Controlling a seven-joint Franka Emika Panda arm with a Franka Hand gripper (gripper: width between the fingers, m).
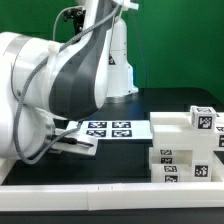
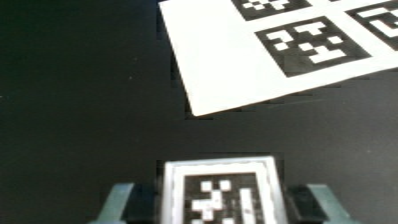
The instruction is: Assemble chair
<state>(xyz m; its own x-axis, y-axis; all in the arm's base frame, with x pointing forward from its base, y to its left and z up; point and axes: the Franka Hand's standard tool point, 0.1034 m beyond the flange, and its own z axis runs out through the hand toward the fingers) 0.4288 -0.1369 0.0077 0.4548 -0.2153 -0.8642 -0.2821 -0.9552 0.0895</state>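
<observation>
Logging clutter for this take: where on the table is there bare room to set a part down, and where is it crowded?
Bare black table lies between the marker board and the front rail. The wrist view shows more open black beside the board's corner. Crowded: the stacked chair parts at the exterior view's right, and the arm covers the left.

Exterior view: the arm (image 1: 55, 90) fills the frame's left half, blocking access there. Stacked chair parts (image 1: 185, 145) occupy the lower right. The marker board (image 1: 105, 129) lies flat at centre. Bare black counter (image 1: 110, 165) between board and parts is open; a white rail (image 1: 120, 203) bounds the lower edge.
</observation>
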